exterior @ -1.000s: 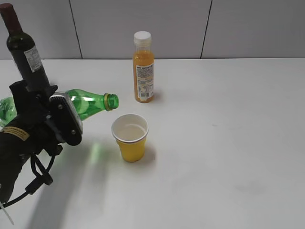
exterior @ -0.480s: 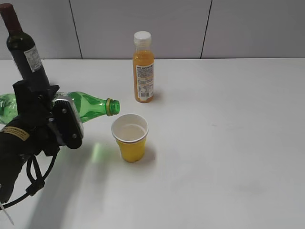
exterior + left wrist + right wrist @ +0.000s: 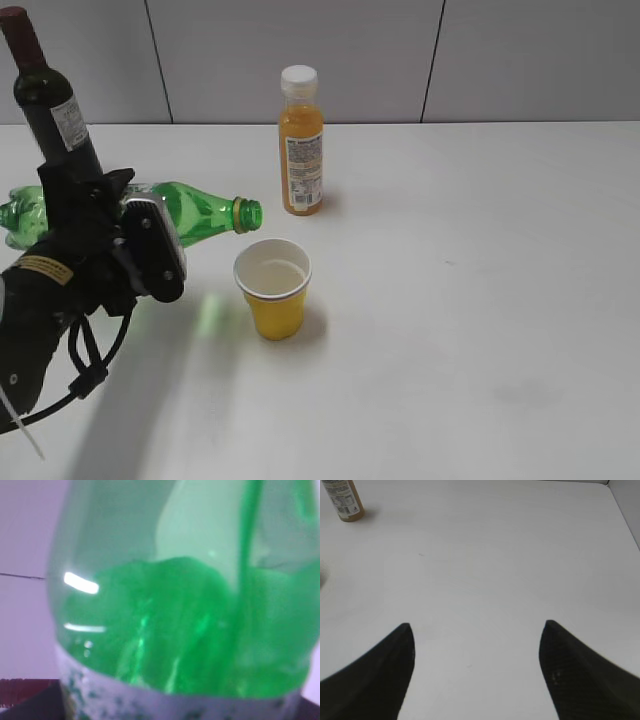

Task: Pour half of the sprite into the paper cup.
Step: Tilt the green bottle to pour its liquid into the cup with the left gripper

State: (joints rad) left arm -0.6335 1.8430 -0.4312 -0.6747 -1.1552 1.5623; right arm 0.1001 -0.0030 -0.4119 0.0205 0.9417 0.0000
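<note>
The sprite [image 3: 205,215], a green plastic bottle without a cap, lies nearly level in the air, its open mouth pointing right, just up and left of the paper cup's rim. My left gripper [image 3: 140,235] is shut on its middle. The bottle's green wall and white label fill the left wrist view [image 3: 190,630]. The yellow paper cup [image 3: 273,292] stands upright on the table. No stream shows between mouth and cup. My right gripper [image 3: 476,626] is open and empty over bare table; it is outside the exterior view.
A dark wine bottle [image 3: 50,100] stands at the back left, right behind my left arm. An orange juice bottle [image 3: 301,150] with a white cap stands behind the cup and also shows in the right wrist view [image 3: 342,500]. The white table [image 3: 480,300] extends right.
My left gripper has carried the sprite to the right, so its mouth now reaches near the cup's rim. The cup and the other bottles have not moved.
</note>
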